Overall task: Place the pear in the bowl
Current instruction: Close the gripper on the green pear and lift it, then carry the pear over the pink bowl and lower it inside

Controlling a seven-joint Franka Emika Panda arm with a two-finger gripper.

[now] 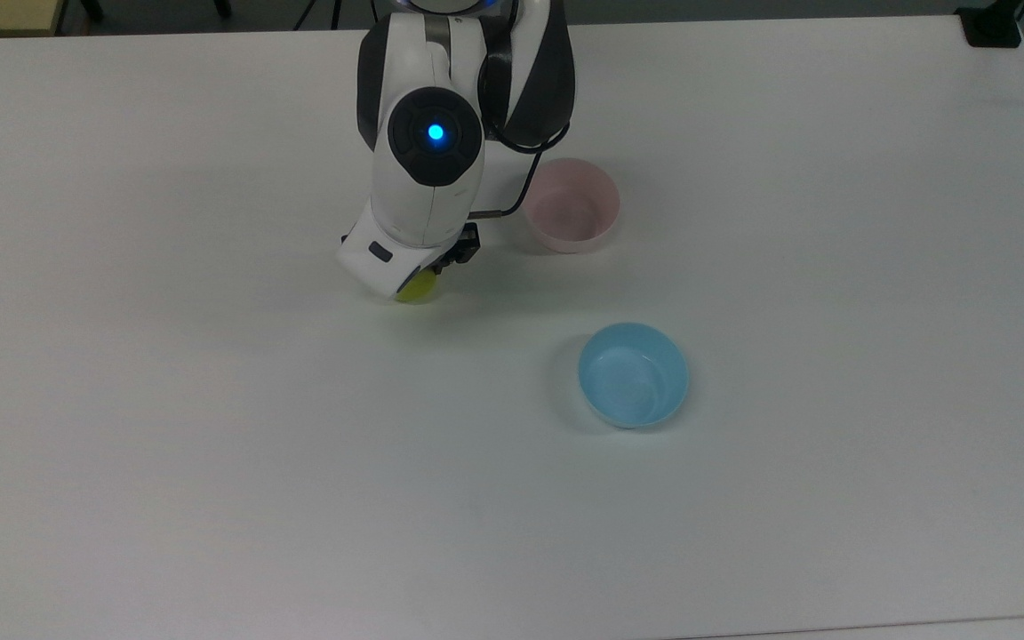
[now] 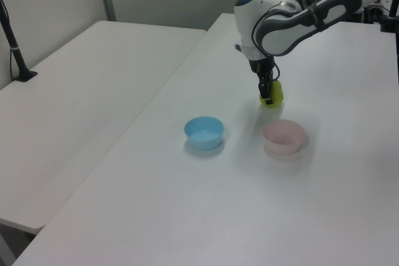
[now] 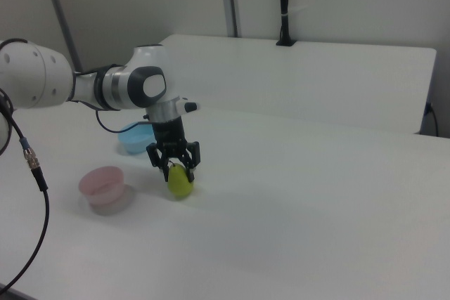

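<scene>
Your gripper (image 3: 174, 165) straddles the pear (image 3: 179, 182) on the desk (image 1: 832, 498), fingers spread, not yet clamped, the bowl (image 1: 571, 205) nearby.

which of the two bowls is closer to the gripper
The pink bowl. In the top view it sits just right of the gripper, which is down around the pear; the blue bowl lies farther off, toward the table's near edge.
</scene>
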